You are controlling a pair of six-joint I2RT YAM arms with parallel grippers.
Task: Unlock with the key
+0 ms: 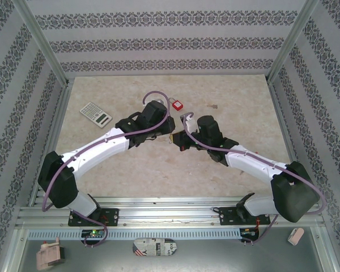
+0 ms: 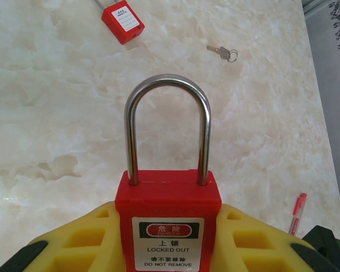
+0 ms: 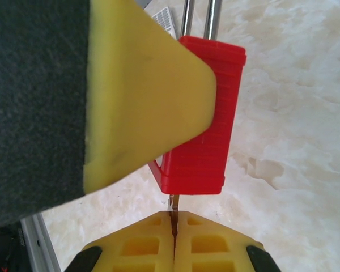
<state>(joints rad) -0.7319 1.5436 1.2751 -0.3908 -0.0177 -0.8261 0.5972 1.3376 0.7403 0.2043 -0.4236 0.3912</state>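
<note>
The padlock is being clamped right up close by the left gripper, with the yellow fingers being pressed against both sides of the red body. The shackle is being pointed away, both legs seated in the body. The key is being pinched by the right gripper, whose jaws are being held tight together on it, and its tip is being put against the padlock's underside. From the right wrist, much of the padlock is being blocked by a left finger.

Out on the table, a second padlock, a loose key and a thin red stick are being left lying. A calculator is being left well off to the left.

Both arms are being bent inward from their bases, with the grippers being held nose to nose over mid-table.
</note>
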